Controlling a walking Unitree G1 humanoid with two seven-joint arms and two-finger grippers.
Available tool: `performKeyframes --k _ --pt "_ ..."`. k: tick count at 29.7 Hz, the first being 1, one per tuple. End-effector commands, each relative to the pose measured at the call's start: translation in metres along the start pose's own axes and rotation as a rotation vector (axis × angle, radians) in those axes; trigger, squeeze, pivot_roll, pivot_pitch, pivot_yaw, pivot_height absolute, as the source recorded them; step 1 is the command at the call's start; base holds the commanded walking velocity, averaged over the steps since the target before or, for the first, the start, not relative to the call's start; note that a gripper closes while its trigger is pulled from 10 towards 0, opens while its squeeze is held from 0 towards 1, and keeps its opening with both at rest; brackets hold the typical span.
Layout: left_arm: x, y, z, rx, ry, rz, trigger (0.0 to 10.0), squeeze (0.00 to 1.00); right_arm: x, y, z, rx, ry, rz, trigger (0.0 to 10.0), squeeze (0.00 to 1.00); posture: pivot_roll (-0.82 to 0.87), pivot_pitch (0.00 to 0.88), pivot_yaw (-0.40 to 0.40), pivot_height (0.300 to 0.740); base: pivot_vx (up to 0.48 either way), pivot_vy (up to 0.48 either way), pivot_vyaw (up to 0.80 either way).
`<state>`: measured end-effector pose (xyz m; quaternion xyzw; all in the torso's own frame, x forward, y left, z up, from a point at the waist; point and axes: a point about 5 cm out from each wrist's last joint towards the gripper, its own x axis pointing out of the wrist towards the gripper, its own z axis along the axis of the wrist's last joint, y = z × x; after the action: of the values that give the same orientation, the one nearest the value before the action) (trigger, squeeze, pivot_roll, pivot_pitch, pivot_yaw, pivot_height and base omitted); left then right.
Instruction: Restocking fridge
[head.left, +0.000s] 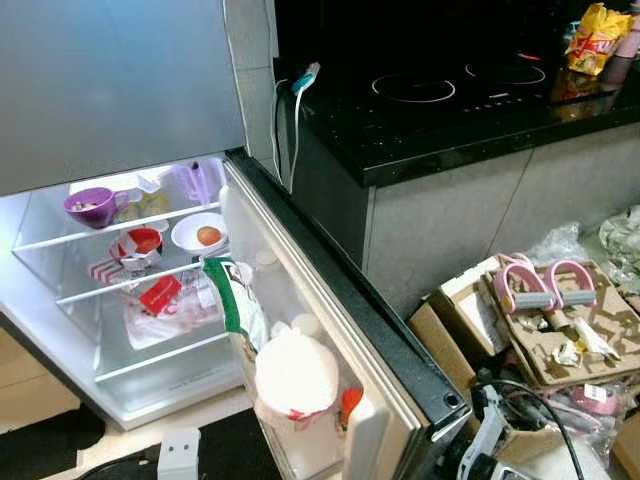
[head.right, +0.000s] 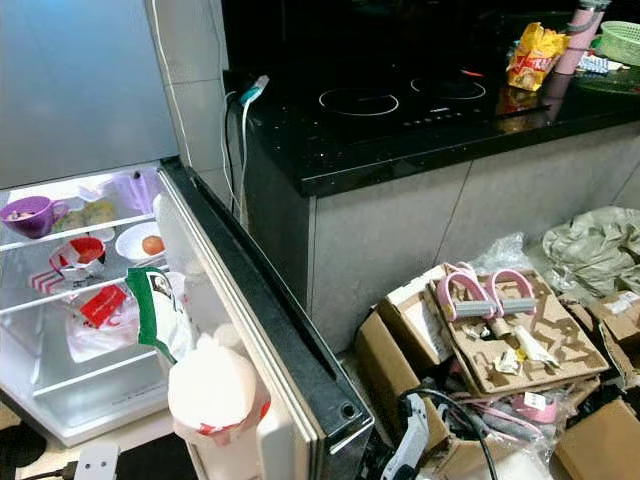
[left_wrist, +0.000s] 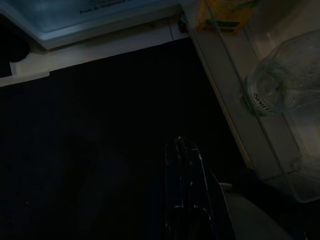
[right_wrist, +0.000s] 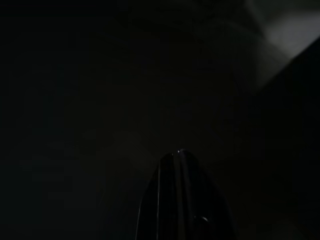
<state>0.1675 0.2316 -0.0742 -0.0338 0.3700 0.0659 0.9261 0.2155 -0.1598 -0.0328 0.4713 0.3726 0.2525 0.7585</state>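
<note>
The open fridge sits at about 10 o'clock, nearer the left end effector, whose fingers look pressed together, empty.

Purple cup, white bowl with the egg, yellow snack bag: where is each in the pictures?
purple cup (head.left: 88, 207), left eye view, on its front wall.
white bowl (head.left: 188, 243), left eye view, on its rim beside the egg.
yellow snack bag (head.right: 533, 55), right eye view, on the bag's printed front.
</note>
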Motion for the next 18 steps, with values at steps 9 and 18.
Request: performKeyframes --k 9,18 --pt "-0.002 0.010 -0.002 0.002 0.018 0.035 10.0 0.00 -0.019 -0.032 -0.007 -0.171 0.016 -0.390 10.0 0.00 -0.07 0.033 0.008 0.740 0.000 0.000 0.00" --pt "0.000 0.009 0.003 0.003 0.001 0.025 10.0 0.00 -0.084 -0.071 0.019 -0.240 -0.202 -0.990 10.0 0.00 -0.07 0.034 0.009 0.740 0.000 0.000 0.00"
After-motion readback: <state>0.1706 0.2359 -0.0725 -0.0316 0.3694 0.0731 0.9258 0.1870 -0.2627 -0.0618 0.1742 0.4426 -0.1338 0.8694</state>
